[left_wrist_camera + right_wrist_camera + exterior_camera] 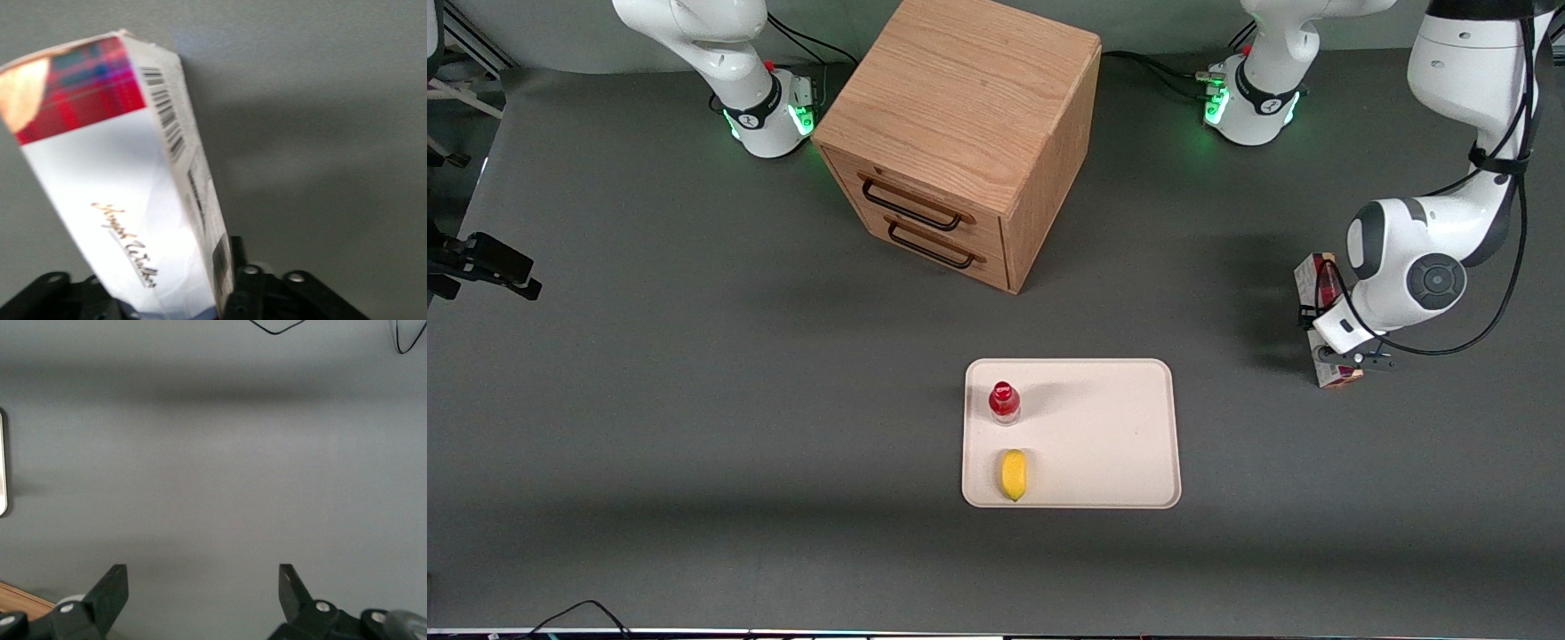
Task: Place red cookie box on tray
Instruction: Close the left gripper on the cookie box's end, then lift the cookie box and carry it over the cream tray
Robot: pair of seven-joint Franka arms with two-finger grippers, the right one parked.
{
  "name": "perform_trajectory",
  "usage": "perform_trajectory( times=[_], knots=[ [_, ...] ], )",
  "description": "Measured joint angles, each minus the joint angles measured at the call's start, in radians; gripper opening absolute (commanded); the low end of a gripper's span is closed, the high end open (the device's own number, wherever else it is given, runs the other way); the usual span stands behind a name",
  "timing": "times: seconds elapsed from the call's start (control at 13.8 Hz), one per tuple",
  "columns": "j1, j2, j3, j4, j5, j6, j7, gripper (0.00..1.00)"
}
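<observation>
The red cookie box (1318,283) is a long narrow carton with a dark red face, a white side and an orange-tan end. It lies toward the working arm's end of the table, partly hidden by the arm. My left gripper (1325,336) is shut on it across its narrow width. In the left wrist view the box (113,180) reaches away from the gripper (167,290), with one black finger (239,277) against its barcode side. The cream-beige tray (1112,427) lies nearer the front camera, well apart from the box.
A small red-capped bottle (1004,402) and a yellow lemon (1013,474) sit on the tray at its edge toward the parked arm. A wooden drawer cabinet (960,133) with two drawers stands farther from the front camera.
</observation>
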Motion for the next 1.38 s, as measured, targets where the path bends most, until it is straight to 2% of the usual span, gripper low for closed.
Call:
perform_trajectory(
  times=[0.36, 0.58, 0.8, 1.09, 1.23, 1.38],
  knots=[
    [0.000, -0.018, 0.006, 0.030, 0.000, -0.087, 0.006, 0.00],
    [0.000, -0.071, 0.004, 0.154, -0.001, -0.319, 0.007, 0.00],
    [-0.001, -0.140, -0.021, 0.353, -0.009, -0.605, 0.007, 0.00],
    [-0.003, -0.168, -0.091, 0.641, -0.086, -0.862, -0.092, 0.00],
    [-0.003, -0.167, -0.170, 0.732, -0.101, -0.911, -0.225, 0.00],
    [-0.006, -0.152, -0.284, 0.754, -0.104, -0.906, -0.388, 0.00]
  ],
)
